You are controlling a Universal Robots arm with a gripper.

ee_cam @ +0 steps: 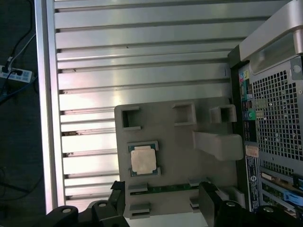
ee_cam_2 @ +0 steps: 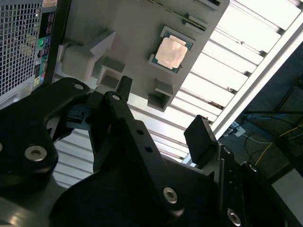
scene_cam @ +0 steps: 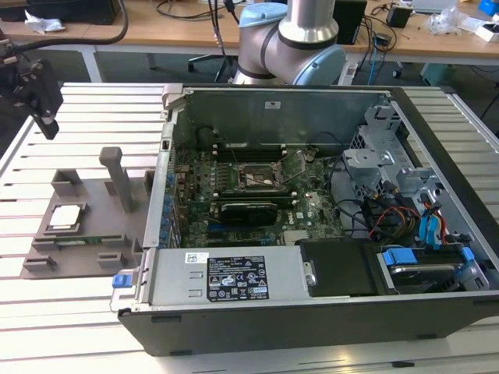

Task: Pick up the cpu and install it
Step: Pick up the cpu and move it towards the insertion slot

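Currently, item: cpu (ee_cam: 143, 159), flat in tray (ee_cam: 176, 158) recess, well apart from my gripper (ee_cam: 162, 195) hanging above; jaws spread wide, holding nothing.

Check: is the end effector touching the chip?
Apart. In the exterior view the end effector hangs above the chip, with a clear gap between them.

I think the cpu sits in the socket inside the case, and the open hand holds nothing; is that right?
Not quite: the cpu lies on the grey tray outside the case, as the exterior view shows. The open hand does hold nothing.
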